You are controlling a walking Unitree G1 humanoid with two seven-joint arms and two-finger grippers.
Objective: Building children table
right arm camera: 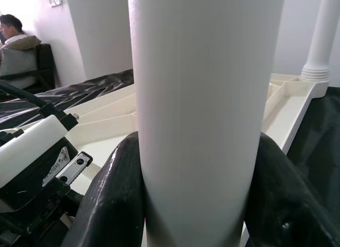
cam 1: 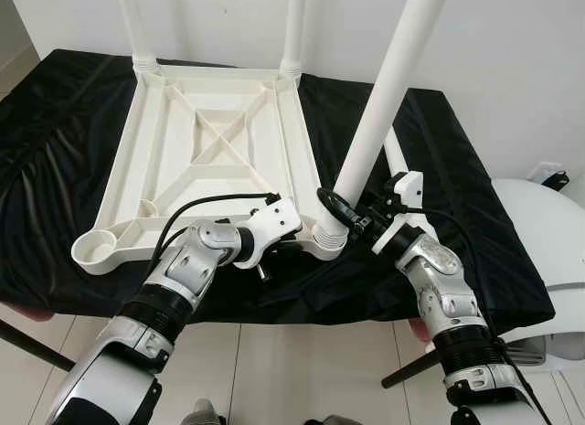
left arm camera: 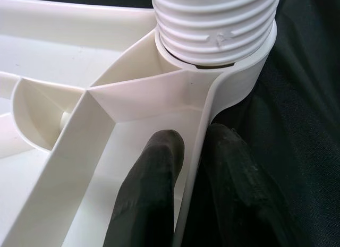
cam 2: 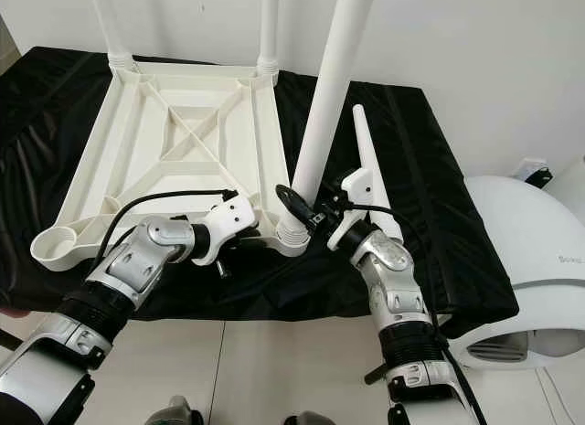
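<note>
While my left gripper [left arm camera: 183, 167] pinches the upturned tabletop's [cam 1: 219, 142] rim beside the near socket [cam 1: 327, 244], my right gripper [right arm camera: 196, 183] clamps the leg [cam 1: 384, 105] standing tilted in it; next I'd straighten and twist.

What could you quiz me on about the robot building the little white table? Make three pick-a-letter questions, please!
1. Where does the upside-down table top lie?
A. on a black cloth
B. on the bare floor
C. on a chair

2. How many table legs already stand in the far corners?
A. none
B. two
C. four

3. What is the right gripper doing?
A. hanging idle
B. holding a cup
C. gripping a white leg

Answers:
1. A, the black cloth spreads under the table top.
2. B, one far leg and another far leg stand upright.
3. C, its fingers clasp the near leg at the near corner socket, while the left gripper pinches the table top's rim.
</note>
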